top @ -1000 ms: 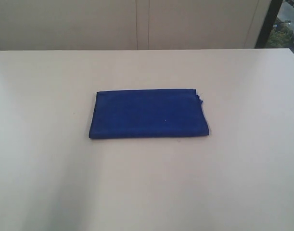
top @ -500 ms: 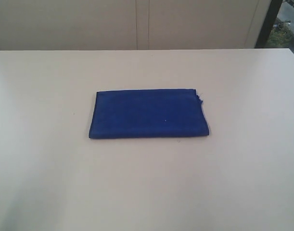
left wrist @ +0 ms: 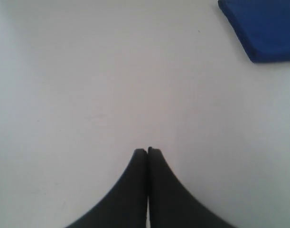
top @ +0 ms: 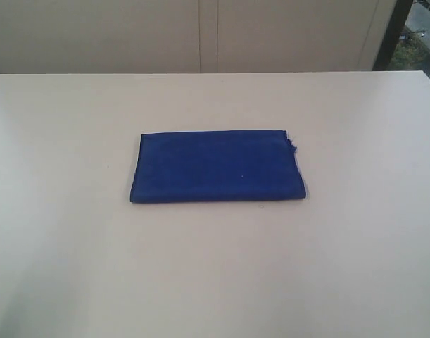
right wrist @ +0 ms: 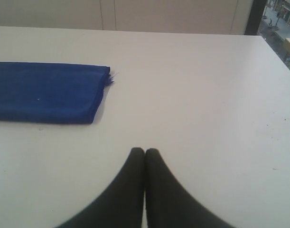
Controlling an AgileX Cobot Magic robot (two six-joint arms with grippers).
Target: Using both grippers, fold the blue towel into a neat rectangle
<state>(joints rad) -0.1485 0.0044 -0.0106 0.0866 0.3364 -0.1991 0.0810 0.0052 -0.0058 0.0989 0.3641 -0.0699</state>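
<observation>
- Exterior view: the blue towel [top: 218, 166] is seen lying flat near the middle of the pale surface [top: 215, 282]. It is folded into a long rectangle, with its long edges running left to right.
- At the towel's far right corner, a few loose threads [top: 293, 145] are seen sticking out, and the short edge there is slightly uneven.
- Left wrist view: the left gripper [left wrist: 147, 151] is held over bare surface. Its black jaws are pressed together, with nothing caught between them.
- Only one corner of the towel [left wrist: 263, 28] is caught at the edge of that picture, well apart from the jaws.
- Right wrist view: the right gripper [right wrist: 145, 151] is likewise held over bare surface, its jaws shut tip to tip and empty.
- The towel's threaded end [right wrist: 110, 78] is seen near this gripper but clearly apart from it, and the stacked layers of the fold can be made out along the short edge.
- Behind the surface, pale wall panels [top: 200, 35] are seen, with a dark frame [top: 394, 35] at the far right.
</observation>
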